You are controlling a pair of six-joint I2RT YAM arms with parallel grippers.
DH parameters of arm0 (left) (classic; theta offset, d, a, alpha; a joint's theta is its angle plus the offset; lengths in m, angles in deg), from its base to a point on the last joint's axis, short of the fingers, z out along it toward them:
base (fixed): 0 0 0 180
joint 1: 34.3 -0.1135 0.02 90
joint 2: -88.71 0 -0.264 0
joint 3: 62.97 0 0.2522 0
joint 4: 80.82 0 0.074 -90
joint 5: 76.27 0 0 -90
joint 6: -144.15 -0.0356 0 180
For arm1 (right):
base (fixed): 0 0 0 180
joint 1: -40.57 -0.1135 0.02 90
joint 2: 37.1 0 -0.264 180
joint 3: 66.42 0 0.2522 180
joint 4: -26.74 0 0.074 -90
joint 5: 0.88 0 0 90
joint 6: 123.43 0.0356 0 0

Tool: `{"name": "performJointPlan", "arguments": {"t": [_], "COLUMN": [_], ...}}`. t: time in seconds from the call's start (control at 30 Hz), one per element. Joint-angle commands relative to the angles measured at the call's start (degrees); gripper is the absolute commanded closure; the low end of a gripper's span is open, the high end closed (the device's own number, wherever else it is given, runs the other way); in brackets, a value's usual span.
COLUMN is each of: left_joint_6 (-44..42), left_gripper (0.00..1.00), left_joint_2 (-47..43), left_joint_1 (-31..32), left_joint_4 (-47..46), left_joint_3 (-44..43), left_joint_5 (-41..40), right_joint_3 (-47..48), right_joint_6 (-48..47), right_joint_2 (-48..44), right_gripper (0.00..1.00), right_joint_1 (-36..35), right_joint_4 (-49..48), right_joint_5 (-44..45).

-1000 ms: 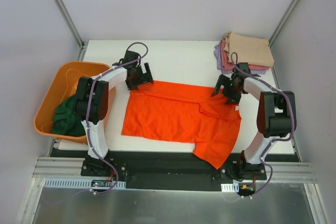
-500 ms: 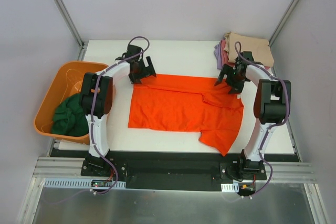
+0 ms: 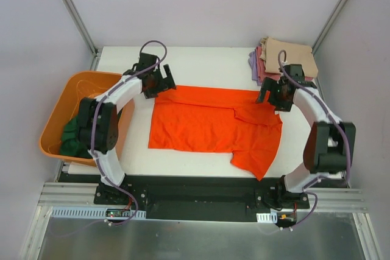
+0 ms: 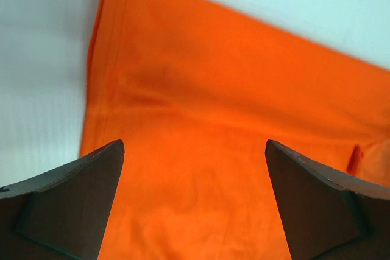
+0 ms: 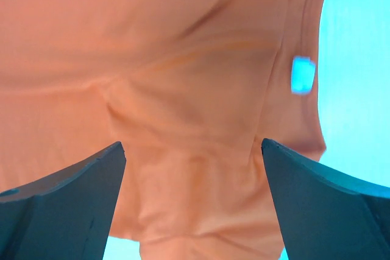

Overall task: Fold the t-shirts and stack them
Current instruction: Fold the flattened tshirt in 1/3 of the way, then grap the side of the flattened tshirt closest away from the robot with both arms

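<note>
The bright orange t-shirt (image 3: 210, 125) lies spread on the white table, one sleeve hanging toward the near edge. My left gripper (image 3: 163, 84) is open and empty just above the shirt's far left corner; the orange cloth (image 4: 201, 126) fills the space between its fingers (image 4: 73, 199). My right gripper (image 3: 272, 97) is open and empty above the shirt's far right corner; the cloth (image 5: 195, 108) shows below its fingers (image 5: 317, 205). A folded stack with the tan shirt (image 3: 294, 56) on top, pink-red and lavender under it, sits at the far right. The dark green shirt (image 3: 72, 138) lies in the tub.
The rigid orange plastic tub (image 3: 66, 101) stands on the table's left end. The white table (image 3: 207, 65) has bare surface behind the orange shirt. Frame posts stand at both far corners.
Both grippers let go of the shirt's far corners and lifted back a little. Before that they pulled the shirt away from the near edge and laid it flatter.
</note>
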Motion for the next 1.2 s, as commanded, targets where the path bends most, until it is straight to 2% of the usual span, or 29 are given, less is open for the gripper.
{"name": "performJointPlan", "arguments": {"t": [0.0, 0.13, 0.2, 0.33, 0.57, 0.7, 0.83, 0.87, 0.9, 1.0, 1.17], "left_joint_6": [2.5, 4.7, 6.11, 13.65, 23.68, 27.64, 30.28, 30.46, 30.2, 30.28, 30.55], "left_gripper": [0.01, 0.01, 0.01, 0.03, 0.08, 0.23, 0.37, 0.37, 0.39, 0.53, 0.62], "left_joint_2": [-14.25, -23.04, -26.55, -32.8, -44.58, -46.18, -43.72, -43.19, -42.32, -40.47, -38.27], "left_joint_1": [2.17, 6.73, 11.21, 17.9, 19.31, 19.23, 18.96, 18.88, 18.7, 18.35, 18.26], "left_joint_4": [1.35, 3.28, 5.04, 5.57, 7.24, 10.75, 11.63, 11.99, 12.25, 13.48, 13.83], "left_joint_3": [11.26, 21.2, 25.34, 36.32, 47.06, 48.21, 47.42, 47.07, 46.63, 45.75, 45.49], "left_joint_5": [-4.33, -8.7, -11.25, -15.48, -19.87, -26.63, -29.1, -29.8, -30.16, -30.43, -29.55], "right_joint_3": [-9.44, -17.0, -21.57, -25.36, -26.77, -26.69, -26.86, -26.86, -26.86, -26.77, -26.51], "right_joint_6": [-0.58, 2.66, 4.33, 4.96, 4.52, 4.26, 3.9, 3.73, 3.55, 3.46, 3.29], "right_joint_2": [-14.68, -22.59, -26.55, -31.4, -32.02, -30.96, -31.05, -31.05, -31.05, -31.23, -30.88], "right_gripper": [0.04, 0.04, 0.04, 0.04, 0.04, 0.04, 0.04, 0.04, 0.04, 0.04, 0.04], "right_joint_1": [-4.66, -8.27, -9.24, -9.24, -9.33, -9.33, -9.33, -9.24, -9.33, -9.24, -9.33], "right_joint_4": [-0.85, -2.95, -5.05, -5.16, -5.33, -5.42, -5.33, -5.15, -5.07, -4.63, -4.01], "right_joint_5": [6.63, 8.91, 9.62, 9.8, 8.84, 8.22, 8.74, 8.92, 9.01, 9.97, 12.17]}}
